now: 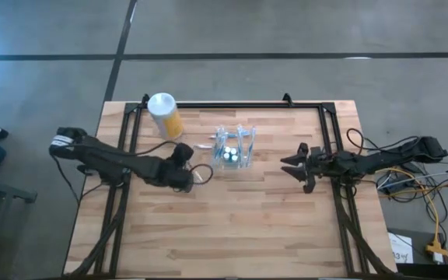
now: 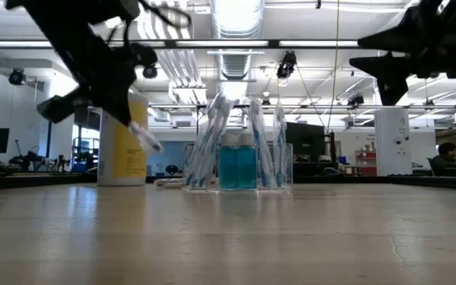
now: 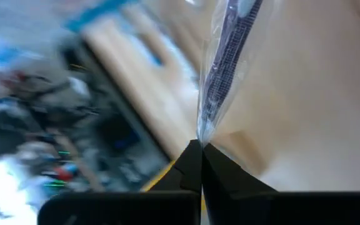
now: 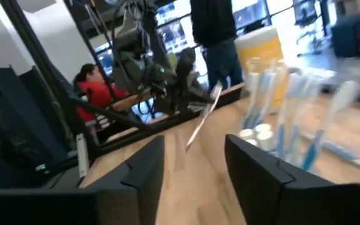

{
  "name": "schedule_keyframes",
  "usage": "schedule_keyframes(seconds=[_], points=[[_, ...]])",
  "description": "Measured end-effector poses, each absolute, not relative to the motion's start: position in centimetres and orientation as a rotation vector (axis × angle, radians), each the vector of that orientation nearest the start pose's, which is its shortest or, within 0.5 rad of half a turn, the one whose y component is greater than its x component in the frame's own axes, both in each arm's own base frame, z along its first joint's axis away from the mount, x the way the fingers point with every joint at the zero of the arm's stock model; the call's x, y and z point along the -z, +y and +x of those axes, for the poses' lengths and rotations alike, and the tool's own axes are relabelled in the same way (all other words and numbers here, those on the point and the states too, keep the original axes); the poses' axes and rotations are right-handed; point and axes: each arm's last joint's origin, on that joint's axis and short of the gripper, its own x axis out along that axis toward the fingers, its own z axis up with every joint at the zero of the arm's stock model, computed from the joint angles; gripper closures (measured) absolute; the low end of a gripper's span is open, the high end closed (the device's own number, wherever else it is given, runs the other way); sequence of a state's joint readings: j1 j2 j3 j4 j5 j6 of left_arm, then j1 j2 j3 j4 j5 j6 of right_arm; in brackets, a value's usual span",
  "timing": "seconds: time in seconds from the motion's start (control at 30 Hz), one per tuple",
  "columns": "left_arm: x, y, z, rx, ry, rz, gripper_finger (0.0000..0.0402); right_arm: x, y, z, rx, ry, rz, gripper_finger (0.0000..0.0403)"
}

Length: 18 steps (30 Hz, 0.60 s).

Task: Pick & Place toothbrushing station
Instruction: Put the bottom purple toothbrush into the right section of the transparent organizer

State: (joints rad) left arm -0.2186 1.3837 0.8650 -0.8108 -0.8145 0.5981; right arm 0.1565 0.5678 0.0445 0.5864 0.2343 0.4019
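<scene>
The toothbrushing station, a small clear holder with several blue-and-white toothbrushes standing in it, sits on its base at the table's middle. My left gripper hovers left of it and nearer the front edge. It is shut on a wrapped toothbrush. My right gripper stands open to the right of the station, held level above the table with nothing between its fingers. My left gripper pinches one end of the toothbrush's clear wrapper between its two fingertips. It holds only the wrapper's edge, at the fingers' free ends. The fingers slant down toward the table. The wrapped toothbrush sticks out beyond them, clear of the table.
A yellow canister with a white lid stands at the far left of the table, behind my left gripper. A small white piece lies just left of the station. A black frame runs along the table's edges. People show beyond the table.
</scene>
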Motion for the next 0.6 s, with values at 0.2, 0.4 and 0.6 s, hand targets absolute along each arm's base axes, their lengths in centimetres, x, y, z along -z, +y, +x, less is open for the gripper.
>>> schedule_keyframes(seconds=[0.2,0.4,0.6], points=[[-23.4,-5.0,23.1,-0.196,1.211,1.348,0.04,-20.6,2.8,16.5,0.021,-0.002,0.411,0.02],[-25.4,-5.9,24.1,-0.224,1.122,1.393,0.0401,-23.3,4.0,21.3,0.029,0.04,0.38,0.0178],[-26.5,-6.4,24.8,-0.258,1.069,1.479,0.0401,-25.2,4.4,26.0,0.146,0.061,0.426,0.0158]])
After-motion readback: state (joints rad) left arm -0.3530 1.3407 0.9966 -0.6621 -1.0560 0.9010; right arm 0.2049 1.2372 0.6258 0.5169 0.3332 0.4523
